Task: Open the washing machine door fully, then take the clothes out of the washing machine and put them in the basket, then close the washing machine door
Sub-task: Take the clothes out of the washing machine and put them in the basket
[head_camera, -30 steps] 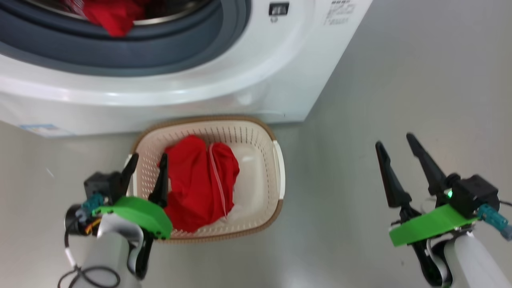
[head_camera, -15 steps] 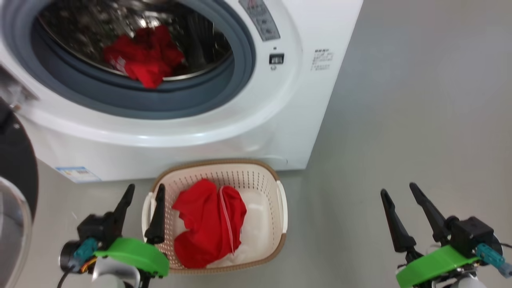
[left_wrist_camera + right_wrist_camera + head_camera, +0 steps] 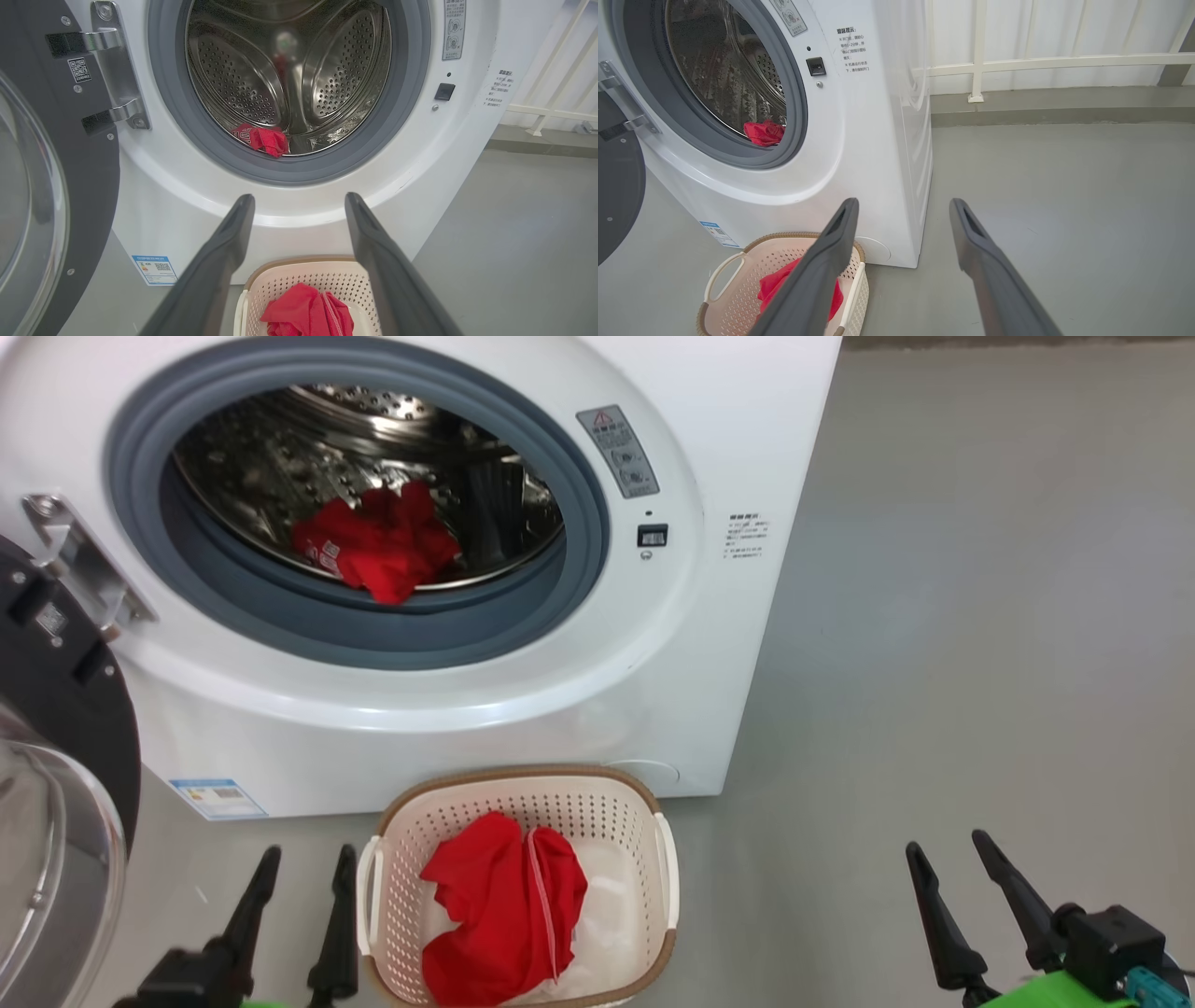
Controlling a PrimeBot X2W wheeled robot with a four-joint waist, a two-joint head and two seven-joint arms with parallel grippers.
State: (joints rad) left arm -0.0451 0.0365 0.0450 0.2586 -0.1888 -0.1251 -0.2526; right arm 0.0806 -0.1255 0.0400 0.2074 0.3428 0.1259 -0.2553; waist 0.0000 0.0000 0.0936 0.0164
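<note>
The washing machine door (image 3: 65, 728) stands swung wide to the left on its hinge (image 3: 84, 565), so the step in hand looks to be fetching what is left of the clothes. 1 red garment (image 3: 378, 546) lies bunched at the front of the drum (image 3: 280, 457), just behind the grey rubber ring (image 3: 448, 635). A second red garment (image 3: 499, 915) already lies in the basket (image 3: 523, 777), which sits on the floor (image 3: 980, 616) just beside the foot of the washing machine (image 3: 747, 429), below the opening.

The left claw (image 3: 309, 854) is spread open and empty, low beside the basket's left handle. The right claw (image 3: 945, 842) is also open and empty, well apart to the right over bare floor.

To do this well, the left claw should probably rise and enter the opening near its centre, clear of the hinge. It should then dip just past the rubber ring and close on the thickest fold rather than a loose edge. Lifting before drawing back would keep the cloth from dragging on the ring. The basket lies almost straight beneath, so the carry is short.
</note>
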